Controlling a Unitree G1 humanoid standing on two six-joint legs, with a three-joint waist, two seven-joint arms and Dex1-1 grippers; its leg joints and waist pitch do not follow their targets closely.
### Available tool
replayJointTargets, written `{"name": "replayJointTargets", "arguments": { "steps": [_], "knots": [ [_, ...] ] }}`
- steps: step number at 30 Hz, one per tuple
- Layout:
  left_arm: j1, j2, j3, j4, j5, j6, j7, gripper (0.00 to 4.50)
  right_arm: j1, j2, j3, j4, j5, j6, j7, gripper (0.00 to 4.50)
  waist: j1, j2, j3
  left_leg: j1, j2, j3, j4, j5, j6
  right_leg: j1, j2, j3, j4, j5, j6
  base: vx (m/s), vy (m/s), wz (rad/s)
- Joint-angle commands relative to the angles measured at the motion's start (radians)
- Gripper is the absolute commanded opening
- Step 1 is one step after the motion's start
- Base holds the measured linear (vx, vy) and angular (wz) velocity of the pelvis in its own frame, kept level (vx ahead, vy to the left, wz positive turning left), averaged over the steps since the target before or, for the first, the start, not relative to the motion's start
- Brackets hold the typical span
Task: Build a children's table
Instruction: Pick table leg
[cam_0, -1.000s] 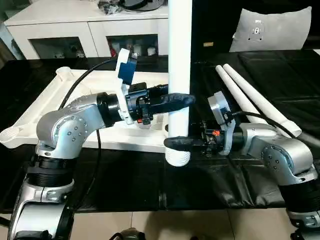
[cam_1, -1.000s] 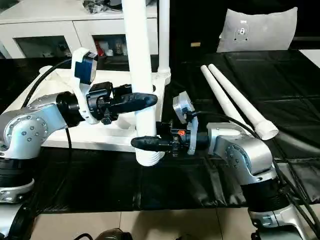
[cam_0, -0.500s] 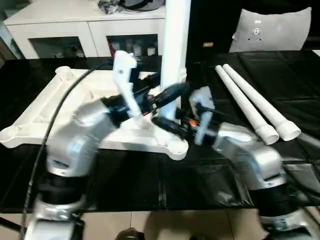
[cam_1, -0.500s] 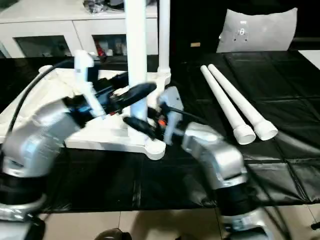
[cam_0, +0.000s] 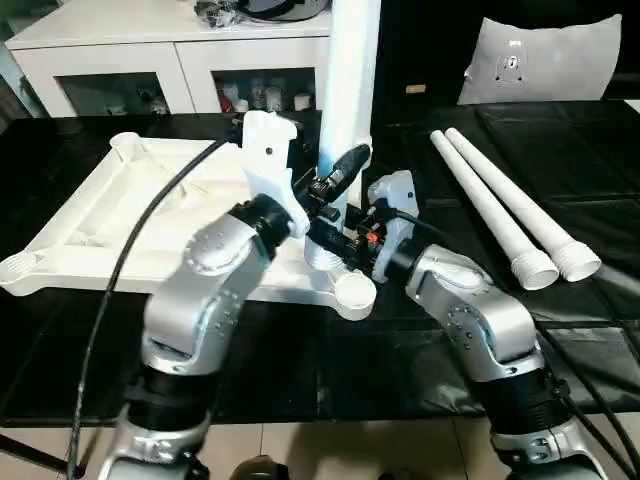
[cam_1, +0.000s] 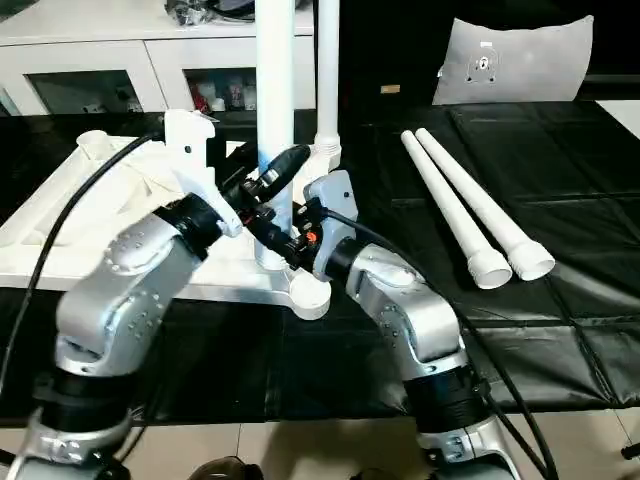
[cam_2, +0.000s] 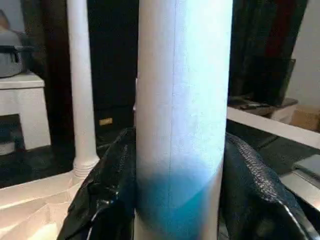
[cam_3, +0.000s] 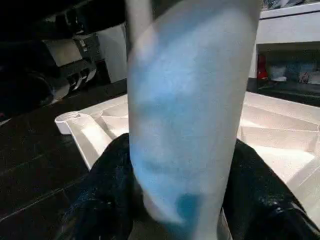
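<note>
Both grippers clamp one upright leg (cam_0: 349, 90) — left gripper (cam_2: 175, 200) above, right gripper (cam_3: 180, 200) below. The leg stands by the near corner socket (cam_0: 354, 290) of the inverted top (cam_0: 110, 215) (ribs upward). Two legs (cam_0: 500, 210) lie apart on the black tabletop (cam_0: 300, 360).

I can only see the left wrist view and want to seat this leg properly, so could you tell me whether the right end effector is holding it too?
Observer: Yes, the right end effector grips the same upright leg, just below the left end effector.
Operator: Thank you. Is the near corner socket filled yet?
Observer: It looks empty. The near right corner socket of the upturned tabletop shows open, and the leg's lower end is visible just below the end effectors.
Operator: And how many legs are left to fit after this one?
Observer: Two loose legs lie side by side on the black table, to the robot's right.
</note>
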Motion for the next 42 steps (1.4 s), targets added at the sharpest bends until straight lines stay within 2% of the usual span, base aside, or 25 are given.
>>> {"name": "replayJointTargets", "arguments": {
  "steps": [1,4,13,14,15,16,19,22,23,24,25,27,29,30,31,32,33,34,35,38,40,42],
  "knots": [
    [0.003,0.001,-0.005,-0.006,0.016,0.006,0.023,1.89,-0.020,0.009,-0.002,-0.002,-0.015,-0.029,-0.018,1.94,-0.002,-0.011,-0.075,0.012,0.047,-0.024,-0.073,-0.192,0.008,0.046,-0.078,0.050,-0.087,-0.319,-0.115,0.000,0.000,0.00],
    [0.005,0.000,-0.006,-0.002,0.018,0.004,0.025,1.87,-0.017,0.009,0.000,-0.004,-0.023,-0.030,-0.023,1.94,-0.003,-0.007,-0.076,0.013,0.048,-0.025,-0.074,-0.197,0.004,0.045,-0.076,0.049,-0.086,-0.305,-0.116,0.000,0.000,0.00],
    [-0.016,0.002,0.038,0.037,-0.019,0.038,0.005,1.87,-0.019,0.005,-0.013,0.001,-0.047,-0.023,-0.054,1.94,-0.005,-0.008,-0.076,0.015,0.047,-0.024,-0.073,-0.200,0.002,0.046,-0.077,0.050,-0.084,-0.290,-0.130,0.000,0.000,0.00],
    [-0.029,0.010,0.052,0.057,-0.044,0.048,-0.019,1.87,-0.020,0.003,-0.018,-0.001,-0.035,-0.017,-0.042,1.94,-0.005,-0.008,-0.076,0.014,0.048,-0.025,-0.073,-0.196,0.003,0.046,-0.077,0.050,-0.083,-0.284,-0.130,0.000,0.000,0.00],
    [-0.040,0.014,0.067,0.073,-0.064,0.054,-0.035,1.87,-0.019,-0.001,-0.025,-0.008,-0.022,-0.008,-0.032,2.50,-0.005,-0.010,-0.076,0.015,0.044,-0.023,-0.072,-0.195,0.003,0.046,-0.077,0.050,-0.085,-0.289,-0.129,0.000,0.000,0.00],
    [-0.049,0.019,0.080,0.085,-0.081,0.063,-0.048,1.87,-0.018,-0.005,-0.031,-0.016,-0.008,0.001,-0.020,2.64,-0.004,-0.013,-0.077,0.016,0.044,-0.022,-0.071,-0.191,0.004,0.046,-0.077,0.050,-0.084,-0.291,-0.130,0.000,0.000,0.00],
    [-0.065,0.034,0.095,0.107,-0.089,0.074,-0.061,1.87,-0.014,-0.014,-0.047,-0.035,0.027,0.027,0.010,2.84,-0.004,-0.011,-0.078,0.016,0.046,-0.024,-0.071,-0.185,0.011,0.047,-0.077,0.050,-0.081,-0.280,-0.127,0.000,0.000,0.00],
    [-0.103,0.075,0.123,0.163,-0.130,0.091,-0.131,1.86,-0.003,-0.073,-0.071,-0.083,0.109,0.081,0.123,3.07,-0.001,-0.016,-0.079,0.016,0.045,-0.023,-0.071,-0.164,0.023,0.049,-0.076,0.050,-0.080,-0.271,-0.125,0.000,0.000,0.00],
    [-0.103,0.075,0.123,0.163,-0.130,0.091,-0.131,1.86,-0.003,-0.073,-0.071,-0.083,0.109,0.081,0.123,3.07,-0.001,-0.015,-0.079,0.016,0.044,-0.022,-0.069,-0.162,0.025,0.050,-0.076,0.050,-0.081,-0.270,-0.126,0.000,0.000,0.00],
    [-0.119,0.083,0.142,0.187,-0.155,0.093,-0.157,1.86,0.002,-0.108,-0.082,-0.100,0.148,0.109,0.176,3.27,0.001,-0.017,-0.079,0.015,0.045,-0.022,-0.069,-0.144,0.028,0.053,-0.078,0.050,-0.079,-0.252,-0.133,0.000,0.000,0.00],
    [-0.123,0.086,0.146,0.194,-0.163,0.093,-0.169,1.86,0.002,-0.118,-0.086,-0.102,0.157,0.116,0.190,3.37,0.004,-0.015,-0.081,0.016,0.046,-0.021,-0.067,-0.137,0.034,0.051,-0.077,0.050,-0.077,-0.241,-0.140,0.000,0.000,0.00],
    [-0.140,0.105,0.156,0.226,-0.212,0.096,-0.255,1.86,0.000,-0.171,-0.108,-0.105,0.198,0.138,0.261,3.57,0.006,-0.018,-0.081,0.014,0.045,-0.020,-0.066,-0.126,0.043,0.053,-0.080,0.050,-0.076,-0.232,-0.149,0.000,0.000,0.00],
    [-0.152,0.111,0.166,0.245,-0.234,0.104,-0.285,1.86,-0.008,-0.195,-0.125,-0.096,0.218,0.157,0.286,3.80,0.005,-0.025,-0.081,0.011,0.044,-0.018,-0.064,-0.117,0.049,0.053,-0.081,0.050,-0.076,-0.239,-0.154,0.000,0.000,0.00],
    [-0.164,0.117,0.178,0.249,-0.286,0.124,-0.352,1.86,-0.023,-0.223,-0.140,-0.078,0.231,0.172,0.315,3.80,0.008,-0.025,-0.081,0.012,0.039,-0.015,-0.061,-0.113,0.054,0.055,-0.082,0.049,-0.079,-0.260,-0.154,0.000,0.000,0.00],
    [-0.185,0.120,0.204,0.253,-0.383,0.176,-0.441,1.86,-0.043,-0.267,-0.150,-0.054,0.248,0.197,0.368,3.86,0.009,-0.031,-0.081,0.011,0.040,-0.016,-0.061,-0.104,0.054,0.055,-0.082,0.048,-0.077,-0.272,-0.158,0.000,0.000,0.00],
    [-0.185,0.120,0.204,0.253,-0.383,0.176,-0.441,1.86,-0.043,-0.267,-0.150,-0.054,0.248,0.197,0.368,3.91,0.011,-0.028,-0.082,0.013,0.038,-0.014,-0.059,-0.101,0.054,0.055,-0.083,0.047,-0.076,-0.276,-0.165,0.000,0.000,0.00],
    [-0.194,0.121,0.215,0.254,-0.423,0.201,-0.470,1.86,-0.049,-0.285,-0.148,-0.049,0.254,0.204,0.392,3.95,0.012,-0.026,-0.081,0.013,0.040,-0.014,-0.058,-0.103,0.054,0.052,-0.081,0.047,-0.077,-0.277,-0.170,0.000,0.000,0.00],
    [-0.203,0.127,0.220,0.254,-0.453,0.226,-0.498,1.86,-0.057,-0.300,-0.146,-0.042,0.260,0.218,0.413,3.95,0.013,-0.031,-0.081,0.012,0.041,-0.015,-0.058,-0.101,0.057,0.053,-0.081,0.046,-0.074,-0.273,-0.174,0.000,0.000,0.00],
    [-0.213,0.133,0.225,0.251,-0.488,0.256,-0.529,1.86,-0.068,-0.313,-0.147,-0.031,0.271,0.234,0.436,3.95,0.014,-0.030,-0.080,0.012,0.042,-0.015,-0.059,-0.100,0.060,0.053,-0.081,0.047,-0.075,-0.273,-0.173,0.000,0.000,0.00],
    [-0.233,0.148,0.224,0.250,-0.533,0.298,-0.587,1.86,-0.091,-0.344,-0.142,-0.013,0.295,0.265,0.490,3.95,0.010,-0.033,-0.080,0.012,0.040,-0.015,-0.058,-0.101,0.070,0.055,-0.080,0.044,-0.076,-0.289,-0.170,0.000,0.000,0.00],
    [-0.249,0.159,0.216,0.251,-0.557,0.323,-0.623,1.86,-0.105,-0.366,-0.131,-0.004,0.311,0.278,0.542,3.95,0.012,-0.029,-0.080,0.015,0.041,-0.015,-0.057,-0.106,0.068,0.053,-0.080,0.044,-0.079,-0.306,-0.167,0.000,0.000,0.00],
    [-0.254,0.167,0.200,0.248,-0.566,0.336,-0.650,1.86,-0.113,-0.370,-0.128,-0.006,0.337,0.292,0.579,3.95,0.013,-0.030,-0.078,0.015,0.044,-0.015,-0.059,-0.110,0.067,0.052,-0.078,0.045,-0.081,-0.309,-0.166,0.000,0.000,0.00]
  ]
}}
